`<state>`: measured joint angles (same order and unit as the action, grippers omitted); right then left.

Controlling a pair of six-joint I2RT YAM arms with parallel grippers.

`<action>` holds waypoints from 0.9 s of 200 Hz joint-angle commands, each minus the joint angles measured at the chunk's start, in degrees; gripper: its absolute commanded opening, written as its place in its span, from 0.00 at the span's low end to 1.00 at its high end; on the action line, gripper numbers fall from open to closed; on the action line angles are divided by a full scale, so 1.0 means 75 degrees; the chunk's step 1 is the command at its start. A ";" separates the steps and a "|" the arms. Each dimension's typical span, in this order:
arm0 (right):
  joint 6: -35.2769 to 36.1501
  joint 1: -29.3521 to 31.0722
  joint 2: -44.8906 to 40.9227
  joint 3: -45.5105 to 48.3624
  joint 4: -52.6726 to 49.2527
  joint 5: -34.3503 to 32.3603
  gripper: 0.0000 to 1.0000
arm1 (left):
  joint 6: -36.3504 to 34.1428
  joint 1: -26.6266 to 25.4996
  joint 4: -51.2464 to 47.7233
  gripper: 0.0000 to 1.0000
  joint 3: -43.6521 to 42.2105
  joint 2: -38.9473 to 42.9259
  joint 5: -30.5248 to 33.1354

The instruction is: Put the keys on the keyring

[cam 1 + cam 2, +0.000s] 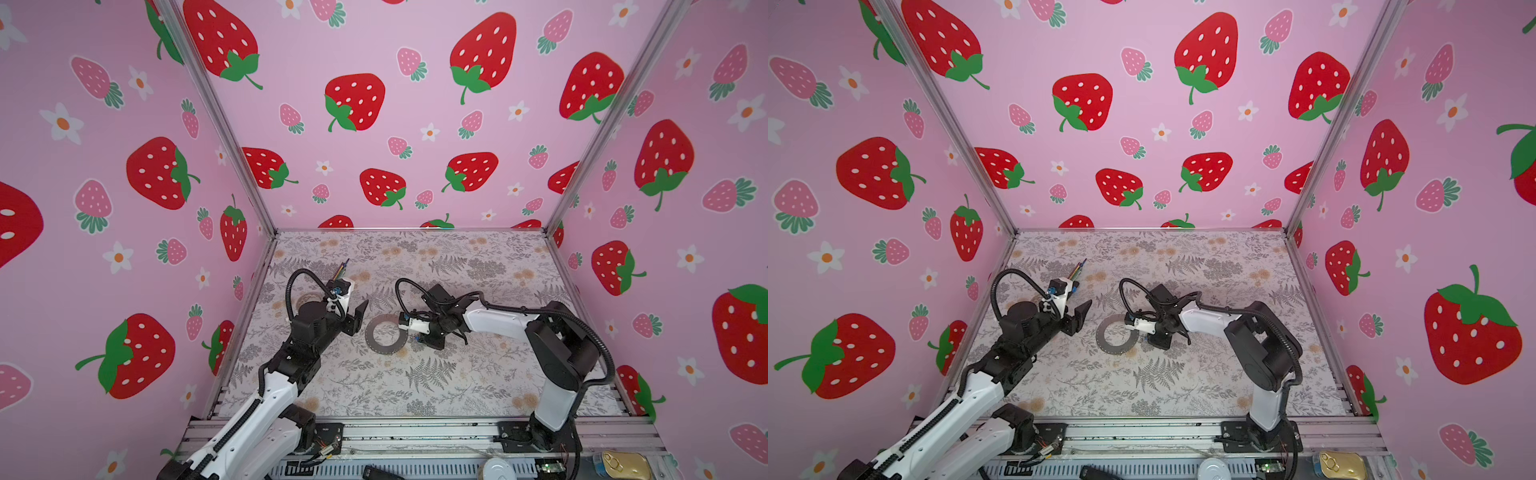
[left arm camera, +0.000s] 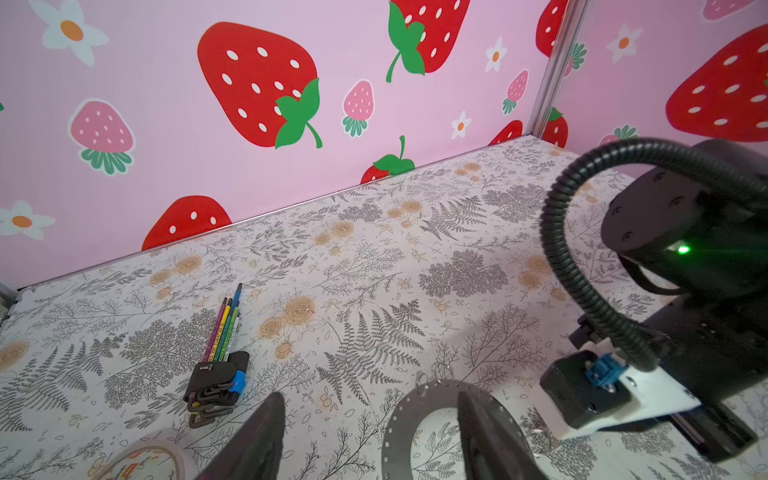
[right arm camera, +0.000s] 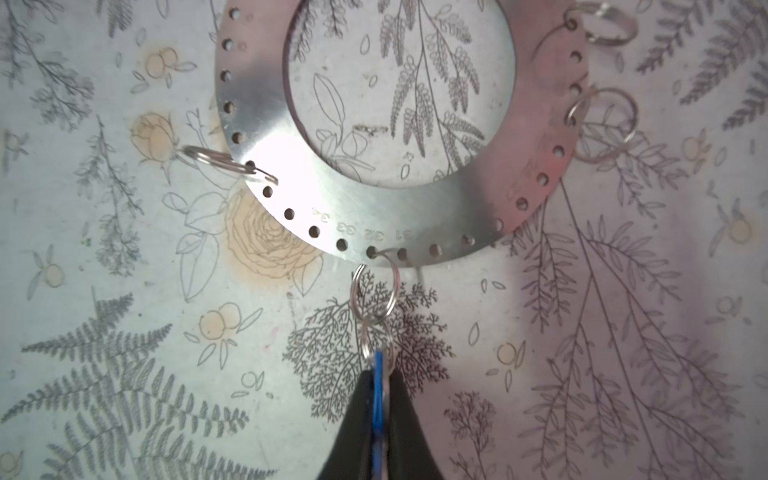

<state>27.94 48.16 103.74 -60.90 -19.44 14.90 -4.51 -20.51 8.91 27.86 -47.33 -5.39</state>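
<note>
Keys (image 3: 378, 361) sit pinched edge-on in my right gripper (image 3: 379, 376), the blue tag squeezed between the jaws, just off the right edge of the keyring (image 3: 415, 220), which lies flat on the table (image 1: 415, 382). The tag's long axis points left, straight at the rim. A small split ring (image 3: 372, 295) looks threaded through a rim hole, so I judge the hanging done and letting go next. My left gripper (image 1: 358, 318) waits spread wide and empty just left of the keyring; the right arm is the one to act, backing off rightward along that axis
</note>
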 commanded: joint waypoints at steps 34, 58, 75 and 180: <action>-0.0851 -0.0062 -0.0565 0.0549 -0.0544 -0.1185 0.46 | 0.0124 0.0036 0.0113 0.69 -0.0009 -0.0384 0.0057; -0.1199 -0.0430 -0.1419 0.1092 0.0121 -0.1136 0.59 | 0.0105 0.0038 0.0196 0.73 -0.0177 -0.0448 0.0927; -0.1449 -0.0948 -0.2356 0.1793 0.1242 -0.1393 0.73 | 0.0092 0.0060 0.0635 0.74 -0.0431 -0.0628 0.1883; -0.2620 -0.5233 -0.3856 0.6957 1.1441 -0.2373 0.99 | -0.0298 0.1271 0.5015 0.70 -0.0720 -0.4749 0.2971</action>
<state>9.72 11.77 72.66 -9.45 44.40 -8.80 -3.75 -12.84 33.26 22.44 -80.16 18.96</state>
